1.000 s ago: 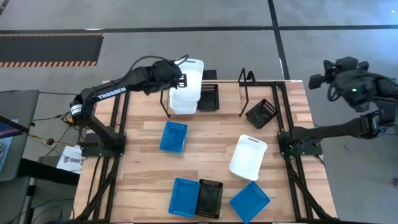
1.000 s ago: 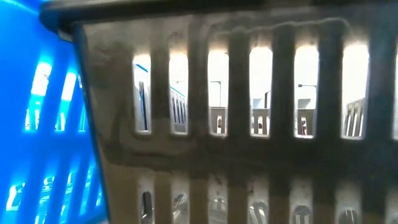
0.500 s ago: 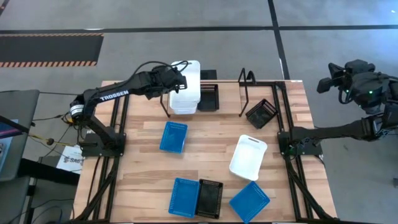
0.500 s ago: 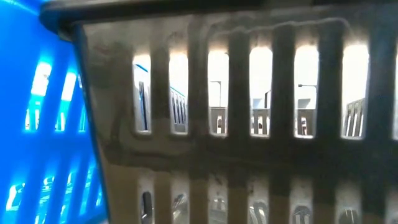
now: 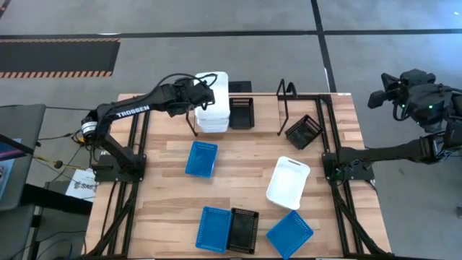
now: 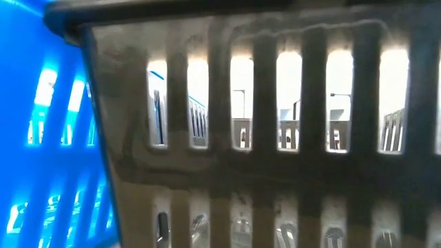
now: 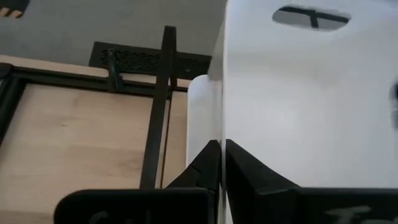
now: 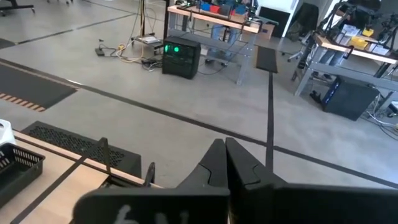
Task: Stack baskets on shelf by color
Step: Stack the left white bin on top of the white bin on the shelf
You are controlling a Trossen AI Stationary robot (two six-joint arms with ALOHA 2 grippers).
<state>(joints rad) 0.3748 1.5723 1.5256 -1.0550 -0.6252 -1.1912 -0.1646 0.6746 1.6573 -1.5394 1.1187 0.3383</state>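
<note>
Two baskets [image 5: 214, 102] lie stacked in the shelf's [image 5: 193, 124] left bay.

even bright overhead light, soft shadows; low view blurred, backlit through a black basket [image 6: 275, 138]; white basket [image 7: 298, 99] slightly overexposed.

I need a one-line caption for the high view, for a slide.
Left end effector holds a white basket over the white stack at the shelf; right arm waits off-table.
</note>
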